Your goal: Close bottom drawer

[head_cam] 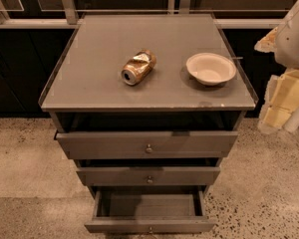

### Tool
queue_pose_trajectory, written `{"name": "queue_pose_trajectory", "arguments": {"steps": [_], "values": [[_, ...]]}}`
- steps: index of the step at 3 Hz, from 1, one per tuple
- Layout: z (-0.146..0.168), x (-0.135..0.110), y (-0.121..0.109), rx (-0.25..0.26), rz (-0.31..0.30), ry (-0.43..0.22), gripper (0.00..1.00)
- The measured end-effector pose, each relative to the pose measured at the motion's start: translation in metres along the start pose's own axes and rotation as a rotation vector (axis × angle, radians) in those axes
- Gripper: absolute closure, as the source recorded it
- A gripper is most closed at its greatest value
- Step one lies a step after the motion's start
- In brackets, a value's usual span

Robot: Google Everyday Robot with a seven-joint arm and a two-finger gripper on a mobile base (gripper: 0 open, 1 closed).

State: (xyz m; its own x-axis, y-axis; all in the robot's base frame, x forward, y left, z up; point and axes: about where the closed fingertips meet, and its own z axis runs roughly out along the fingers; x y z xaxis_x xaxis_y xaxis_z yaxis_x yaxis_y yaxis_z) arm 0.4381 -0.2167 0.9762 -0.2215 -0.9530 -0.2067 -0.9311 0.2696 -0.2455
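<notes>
The bottom drawer of the grey cabinet is pulled well out towards me. Its inside shows empty, and its small round knob sits at the lower edge of the view. The middle drawer and the top drawer also stand out a little from the cabinet. My gripper hangs at the far right, beside the cabinet's right edge at about the height of its top. It is well above and to the right of the bottom drawer and touches nothing.
A crushed brown can lies on its side on the cabinet top. A white bowl stands to its right. Speckled floor surrounds the cabinet. A dark wall with railings runs behind.
</notes>
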Motion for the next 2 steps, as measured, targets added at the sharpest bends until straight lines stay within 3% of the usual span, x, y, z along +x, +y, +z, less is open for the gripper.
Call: {"name": "queue_pose_trajectory", "arguments": {"steps": [1,2], "values": [[0.000,0.000,0.000,0.000,0.000,0.000,0.00],[0.019,0.012,0.011,0.002,0.032,-0.040,0.00]]}}
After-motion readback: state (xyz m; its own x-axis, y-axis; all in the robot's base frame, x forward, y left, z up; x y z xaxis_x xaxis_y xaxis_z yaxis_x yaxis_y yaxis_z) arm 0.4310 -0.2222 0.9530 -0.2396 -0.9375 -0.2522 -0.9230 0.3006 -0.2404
